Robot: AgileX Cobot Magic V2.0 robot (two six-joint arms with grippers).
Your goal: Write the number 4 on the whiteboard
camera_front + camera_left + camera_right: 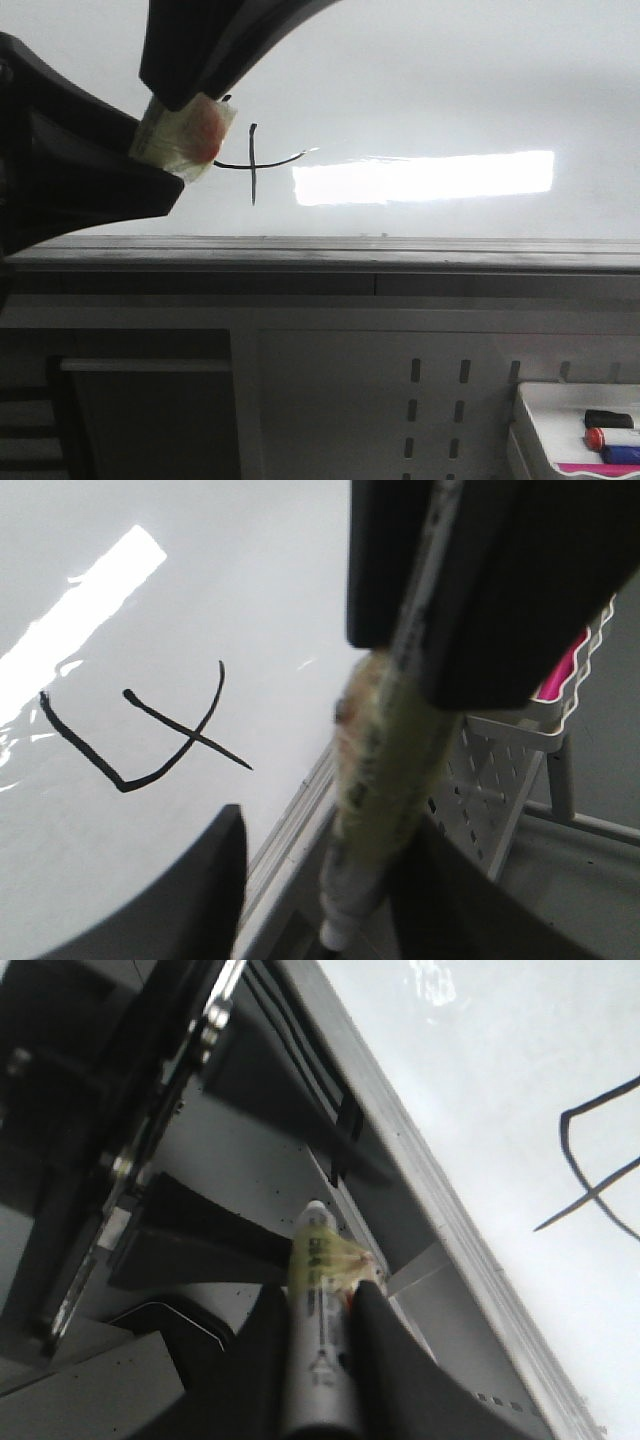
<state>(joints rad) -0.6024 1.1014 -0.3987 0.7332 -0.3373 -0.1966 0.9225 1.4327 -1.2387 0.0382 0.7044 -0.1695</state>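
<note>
The hand-drawn black number 4 (252, 165) stands complete on the left part of the large glossy whiteboard (450, 80), above its grey ledge. By this view the writing seems done, and only putting the pen away may remain. The left pincer (330, 885) is spread, its fingers either side of the grey tape-wrapped marker (318, 1350). The right pincer (320, 1295) pinches that marker, its tip off the board.

A dark gripper (185, 125) fills the upper left of the front view, jaws closed on a taped marker (185, 135).
</note>
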